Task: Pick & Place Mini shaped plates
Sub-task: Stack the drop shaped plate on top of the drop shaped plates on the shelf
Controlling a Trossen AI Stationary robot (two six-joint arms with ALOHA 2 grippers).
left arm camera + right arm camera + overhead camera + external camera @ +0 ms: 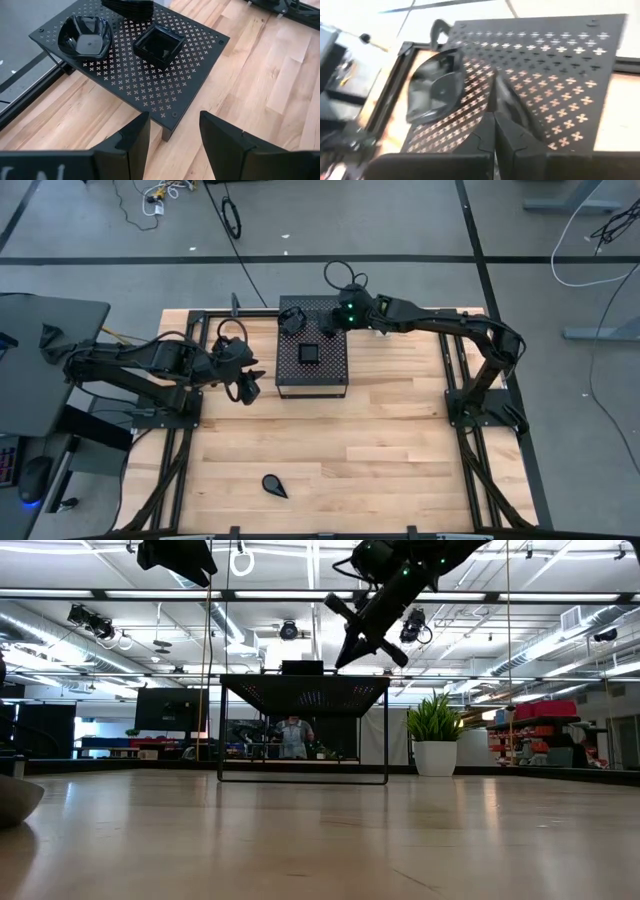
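A black perforated box (312, 370) stands at the table's far middle. On its top rest a leaf-shaped mini plate (85, 37), a square mini plate (157, 45) and a stack of plates (127, 6). A teardrop plate (274, 485) lies alone on the wood near the front edge. My right gripper (494, 132) hovers over the box's far part, shut on a dark glossy mini plate (512, 107). My left gripper (172, 122) hangs open above the table, just left of the box, with nothing between its fingers. My right gripper pinches the mini plate's thin rim (494, 102) between its two fingers. The fingers slant down from the table's right and far side. The plate stands out past the fingertips just above the box top; I cannot tell whether it is clear of it.
Black frame rails (455, 380) run along both sides of the table, by the arm bases. Bare wood (380, 450) stretches from the box to the front edge. A potted plant (435, 735) stands in the room beyond the table.
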